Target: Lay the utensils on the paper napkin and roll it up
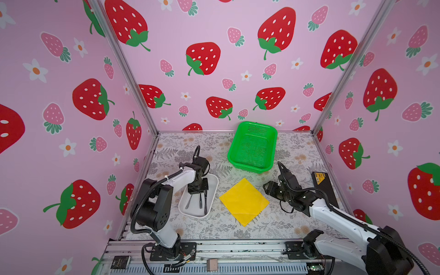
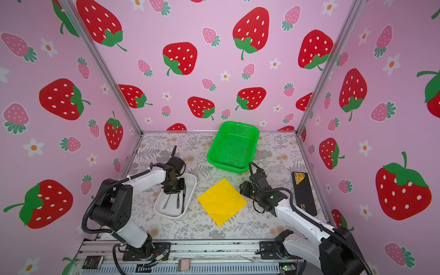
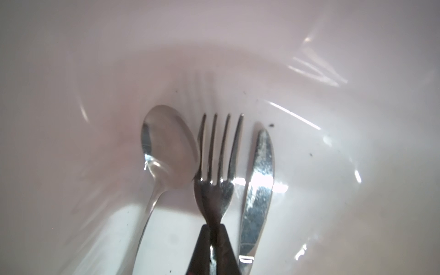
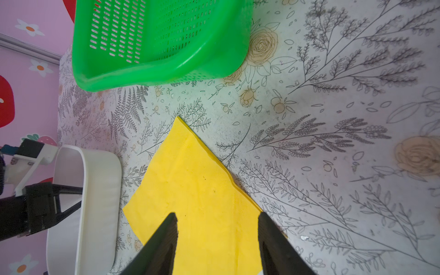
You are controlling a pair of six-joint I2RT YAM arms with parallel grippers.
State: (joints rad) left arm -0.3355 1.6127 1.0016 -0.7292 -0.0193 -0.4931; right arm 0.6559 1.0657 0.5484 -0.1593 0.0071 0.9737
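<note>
My left claw was clenched on the fork at its neck, down in the tray. The spoon lay against the fork on one side, the knife just beside it on the other. The napkin lay flat and bare beside the tray, and my right claw hung over it, jaws apart, empty. I judged the slick neck might pivot or slip on the lift, and the spoon might drag along.
</note>
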